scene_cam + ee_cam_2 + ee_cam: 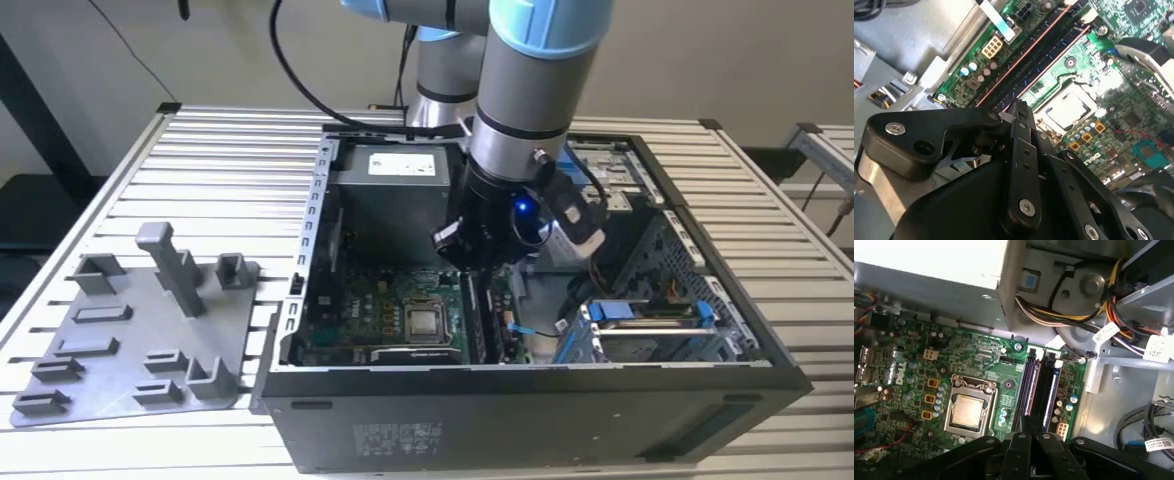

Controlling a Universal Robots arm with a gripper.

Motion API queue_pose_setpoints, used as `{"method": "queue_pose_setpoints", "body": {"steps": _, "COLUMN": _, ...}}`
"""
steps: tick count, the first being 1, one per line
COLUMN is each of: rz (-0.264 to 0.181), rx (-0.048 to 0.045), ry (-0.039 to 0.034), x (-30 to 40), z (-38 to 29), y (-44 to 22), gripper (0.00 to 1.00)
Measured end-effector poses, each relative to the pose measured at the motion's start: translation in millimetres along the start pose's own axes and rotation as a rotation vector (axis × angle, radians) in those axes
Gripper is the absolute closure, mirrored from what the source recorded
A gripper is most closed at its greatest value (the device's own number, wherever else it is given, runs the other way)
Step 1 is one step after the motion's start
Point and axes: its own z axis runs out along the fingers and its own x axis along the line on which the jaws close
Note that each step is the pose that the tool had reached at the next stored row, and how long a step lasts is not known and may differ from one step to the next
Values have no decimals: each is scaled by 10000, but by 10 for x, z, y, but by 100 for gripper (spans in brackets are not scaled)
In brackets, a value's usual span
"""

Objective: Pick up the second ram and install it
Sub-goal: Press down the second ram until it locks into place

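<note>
Second ram, a thin, long, dark memory stick [1028, 387], seems to stand on its edge in one of the two long parallel slots of the green motherboard [979, 355], beside the square silver processor [966, 410]. In the second wrist view it shows as a dark strip with a coppery edge [1046, 62].

The black gripper [470, 262] has its fingers [1020, 130] drawn together to a narrow point. In both wrist views this point lies at one end of the stick. The tips do not pinch the stick; I cannot tell if they touch it.

In the exterior view the grey arm with blue joints [534, 70] reaches down into the open black computer case [534, 410]. The case lies on a table of white slats [227, 140]. A grey plastic fixture plate with upright posts [134, 340] lies on the table at the exterior view's left of the case.
</note>
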Motion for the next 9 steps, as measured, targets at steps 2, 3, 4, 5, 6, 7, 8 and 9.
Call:
{"method": "queue_pose_setpoints", "body": {"steps": 2, "rz": -360, "rx": -1, "ry": 1, "x": 0, "z": 1, "y": 0, "gripper": 89}}
{"method": "queue_pose_setpoints", "body": {"steps": 3, "rz": -545, "rx": -3, "ry": 4, "x": 0, "z": 1, "y": 0, "gripper": 89}}
{"method": "queue_pose_setpoints", "body": {"steps": 4, "rz": -726, "rx": -4, "ry": 7, "x": 0, "z": 1, "y": 0, "gripper": 89}}
{"method": "queue_pose_setpoints", "body": {"steps": 5, "rz": -910, "rx": -6, "ry": 10, "x": 0, "z": 2, "y": 0, "gripper": 89}}
{"method": "queue_pose_setpoints", "body": {"steps": 6, "rz": -1090, "rx": -7, "ry": 15, "x": 0, "z": 3, "y": 0, "gripper": 89}}
{"method": "queue_pose_setpoints", "body": {"steps": 7, "rz": -1269, "rx": -8, "ry": 18, "x": 0, "z": 3, "y": 0, "gripper": 89}}
{"method": "queue_pose_setpoints", "body": {"steps": 8, "rz": -1450, "rx": -10, "ry": 22, "x": 0, "z": 4, "y": 0, "gripper": 89}}
{"method": "queue_pose_setpoints", "body": {"steps": 9, "rz": -1635, "rx": -12, "ry": 26, "x": 0, "z": 5, "y": 0, "gripper": 89}}
